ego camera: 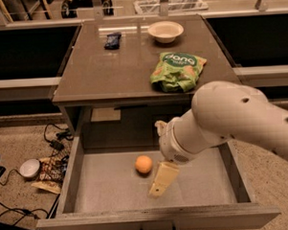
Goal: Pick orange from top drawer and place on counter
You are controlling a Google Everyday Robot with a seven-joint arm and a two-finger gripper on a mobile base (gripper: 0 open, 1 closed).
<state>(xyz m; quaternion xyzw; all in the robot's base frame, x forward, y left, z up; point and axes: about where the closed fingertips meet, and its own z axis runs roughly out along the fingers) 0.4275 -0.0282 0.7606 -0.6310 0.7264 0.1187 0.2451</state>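
Top drawer (pixel 69 185) pulled fully out below the counter's front edge; front panel nearest the camera, speckled floor mostly bare. Gripper (pixel 161 181) down inside the drawer, just right of and slightly nearer than the orange (pixel 144 164), close to it but apart. The gripper is fully open, and it holds nothing that shows. Orange sits alone on the drawer floor, about mid-width, loose, not against any wall. Step in hand, as I judge it: the approach to the pick, grasp not yet made. Next move calls for shifting the gripper left over the fruit and closing around it squarely; it is round and smooth, so an off-centre touch would likely send it rolling. The bulky white arm (pixel 230 115) reaches in from the right over the drawer's right wall. Beyond, the counter (pixel 108 73): green bag (pixel 177 71) near the front-right corner, small dark packet (pixel 112 40) by the far edge left of centre, pale bowl (pixel 165 31) by the far edge right of centre. Front-left part of the counter offers room for placing.
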